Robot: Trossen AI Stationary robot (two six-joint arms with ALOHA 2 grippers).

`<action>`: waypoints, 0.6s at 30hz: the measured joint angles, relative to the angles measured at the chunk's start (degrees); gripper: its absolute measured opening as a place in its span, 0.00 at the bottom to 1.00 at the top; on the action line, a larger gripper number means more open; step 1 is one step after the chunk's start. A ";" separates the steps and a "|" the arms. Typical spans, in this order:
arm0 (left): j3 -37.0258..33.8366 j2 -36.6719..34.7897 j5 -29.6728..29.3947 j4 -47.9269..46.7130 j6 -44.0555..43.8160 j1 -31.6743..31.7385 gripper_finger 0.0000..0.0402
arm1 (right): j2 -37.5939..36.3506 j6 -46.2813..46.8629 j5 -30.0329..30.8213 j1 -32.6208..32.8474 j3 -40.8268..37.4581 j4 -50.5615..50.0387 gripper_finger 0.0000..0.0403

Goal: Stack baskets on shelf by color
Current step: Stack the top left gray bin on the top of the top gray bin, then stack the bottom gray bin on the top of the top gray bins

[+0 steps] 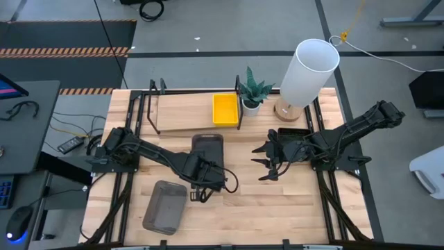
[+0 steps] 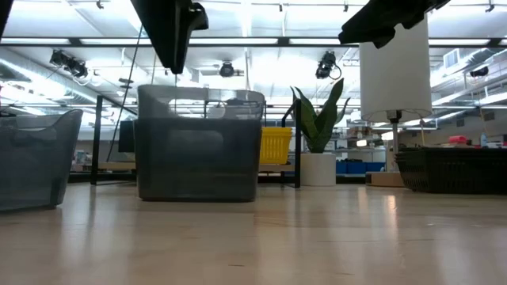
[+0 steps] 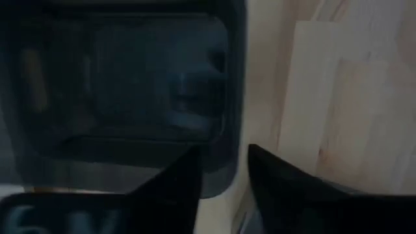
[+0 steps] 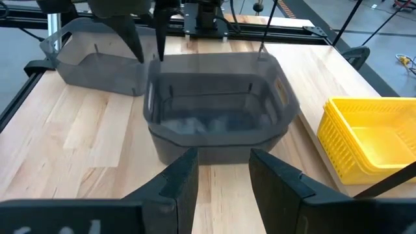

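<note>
We see left end effector [image 1: 202,185] open, just above the near rim of grey basket [image 1: 207,151] on worktop [image 1: 277,208]. Right end effector [image 1: 267,161] open, beside it, not touching. Yellow basket [image 1: 225,109] on shelf [image 1: 184,113].

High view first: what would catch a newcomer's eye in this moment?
The bright yellow basket on the shelf stands out, next to the small plant and the tall white lamp. At table centre, the left hand hangs open by the near rim of a grey basket, while the right hand waits open on its other side. A second grey basket lies nearer the front edge.
</note>
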 joint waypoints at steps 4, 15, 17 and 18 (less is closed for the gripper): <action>0.00 -0.08 1.40 -0.40 -0.67 0.04 0.47 | 0.00 0.00 0.02 0.00 0.00 -0.02 0.35; 0.00 -0.22 12.88 -6.10 -3.45 -6.96 0.44 | 0.00 0.22 -0.01 0.29 0.00 -0.05 0.35; 0.00 -0.22 12.81 -6.09 -5.40 -9.11 0.41 | 0.00 0.44 -0.23 0.60 0.00 -0.05 0.35; 0.00 -0.22 12.79 -5.73 -6.67 -10.34 0.39 | 0.00 0.44 -0.23 0.86 0.00 -0.07 0.35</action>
